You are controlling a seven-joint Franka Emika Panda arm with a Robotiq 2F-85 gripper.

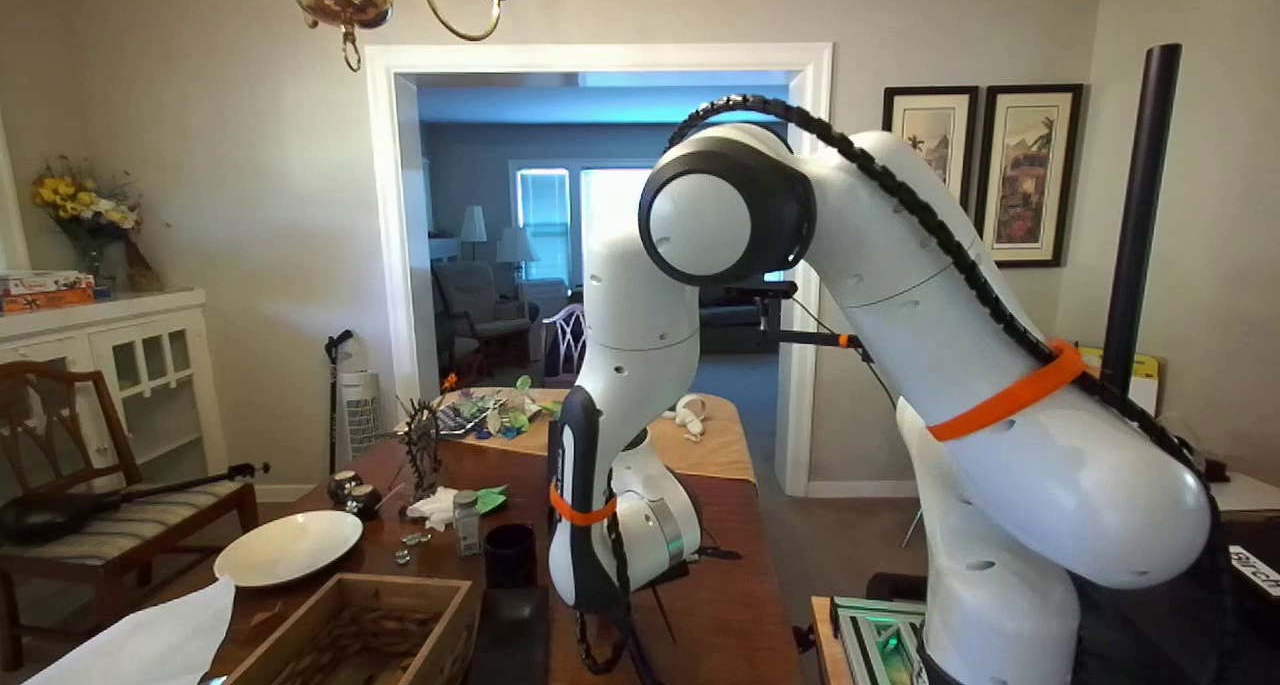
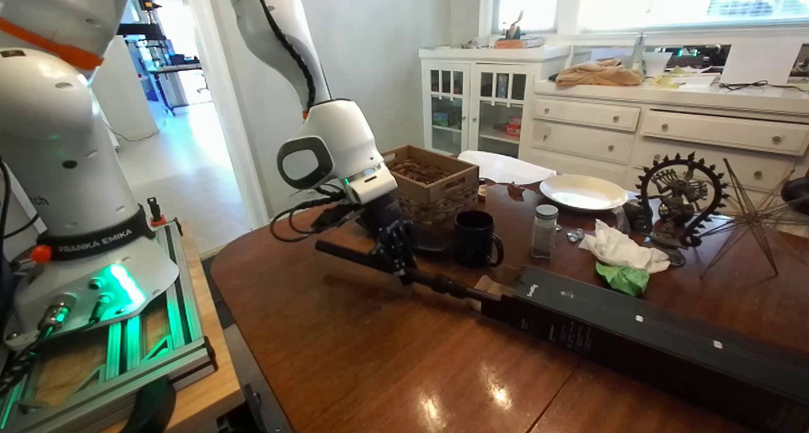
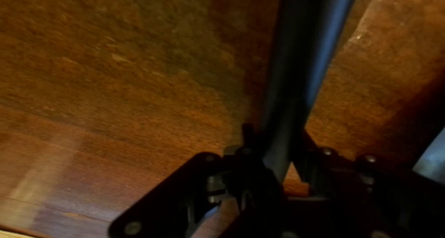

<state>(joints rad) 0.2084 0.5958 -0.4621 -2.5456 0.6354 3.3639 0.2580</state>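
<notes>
A long black rod (image 2: 347,255) is held low over the wooden table (image 2: 354,357), with my gripper (image 2: 403,274) shut around its middle. Its far end reaches the flapped, open end of a long black box (image 2: 607,332); how deep it sits inside cannot be told. In the wrist view the rod (image 3: 302,57) runs down between the fingers of the gripper (image 3: 278,147), which are dark and blurred. Just behind the gripper stand a black mug (image 2: 474,237) and a glass jar (image 2: 543,234). The arm hides the gripper in an exterior view.
A wooden crate (image 2: 452,193) stands behind the gripper, with a dark flat object (image 1: 510,635) beside it. Farther along are a white plate (image 2: 584,196), crumpled white paper (image 2: 619,243), a green piece (image 2: 622,278), a metal statue (image 2: 682,199) and a wire star (image 2: 755,221).
</notes>
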